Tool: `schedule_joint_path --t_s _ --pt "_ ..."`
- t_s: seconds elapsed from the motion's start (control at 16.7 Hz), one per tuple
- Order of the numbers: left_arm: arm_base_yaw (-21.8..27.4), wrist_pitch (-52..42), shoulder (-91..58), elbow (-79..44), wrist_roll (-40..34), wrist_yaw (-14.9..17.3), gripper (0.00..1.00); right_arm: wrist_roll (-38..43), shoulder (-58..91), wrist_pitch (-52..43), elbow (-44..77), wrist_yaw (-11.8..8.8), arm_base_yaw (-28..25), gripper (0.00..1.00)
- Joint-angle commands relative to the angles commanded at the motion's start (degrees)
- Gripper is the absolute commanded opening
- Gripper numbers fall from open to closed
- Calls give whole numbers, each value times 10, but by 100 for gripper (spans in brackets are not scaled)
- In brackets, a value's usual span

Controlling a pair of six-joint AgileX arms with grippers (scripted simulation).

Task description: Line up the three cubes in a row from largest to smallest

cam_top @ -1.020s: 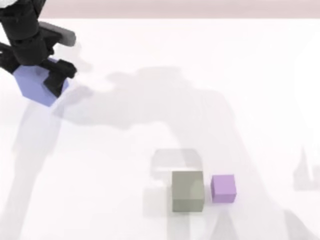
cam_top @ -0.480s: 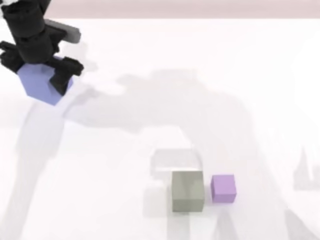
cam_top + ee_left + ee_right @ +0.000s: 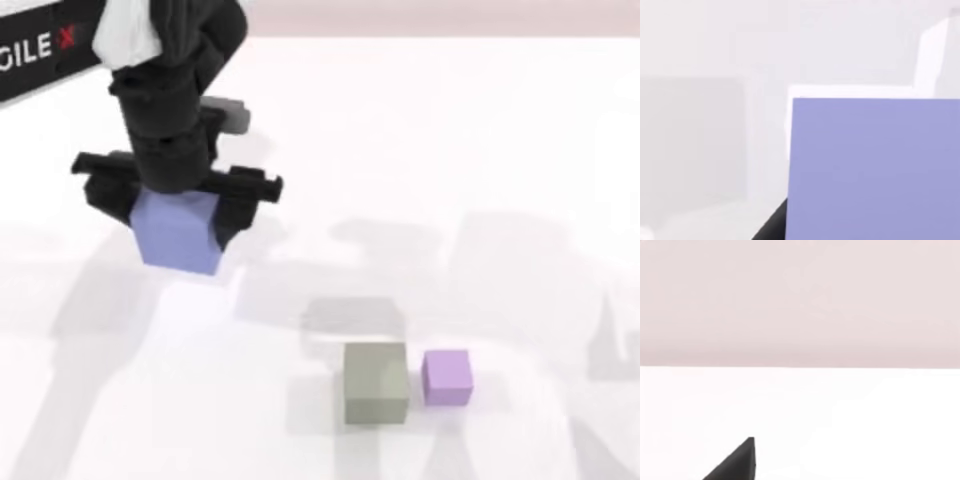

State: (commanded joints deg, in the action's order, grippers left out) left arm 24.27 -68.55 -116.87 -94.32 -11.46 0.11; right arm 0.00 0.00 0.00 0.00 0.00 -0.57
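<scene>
My left gripper [image 3: 178,212] is shut on the large periwinkle blue cube [image 3: 180,235], one black finger on each side, left of the table's middle. That cube [image 3: 875,170] fills much of the left wrist view, with a dark fingertip [image 3: 772,227] at its edge. The olive cube [image 3: 376,382] rests on the table nearer the front, to the right of the held cube. The small lilac cube [image 3: 446,377] stands just to the olive cube's right with a narrow gap. My right arm is out of the top view; its wrist view shows one dark fingertip [image 3: 740,462] over bare table, gripper open.
The white table [image 3: 500,150] spreads around the cubes, crossed by soft grey arm shadows. A pale pink wall band [image 3: 800,300] runs beyond the far edge. Free room lies to the left of the olive cube.
My left arm has carried the blue cube from the far left corner rightward and toward the front. The cube now sits squarer to the table. The olive and lilac cubes have not moved.
</scene>
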Motion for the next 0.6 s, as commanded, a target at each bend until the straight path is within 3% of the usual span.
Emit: schedule_joint_path --t_s 0.3,0.6 --pt "109 33 106 140 -208 -1 0 0 0 0 0 0 0 100" --pt "163 56 166 208 -293 -3 0 0 0 0 0 0 0 100"
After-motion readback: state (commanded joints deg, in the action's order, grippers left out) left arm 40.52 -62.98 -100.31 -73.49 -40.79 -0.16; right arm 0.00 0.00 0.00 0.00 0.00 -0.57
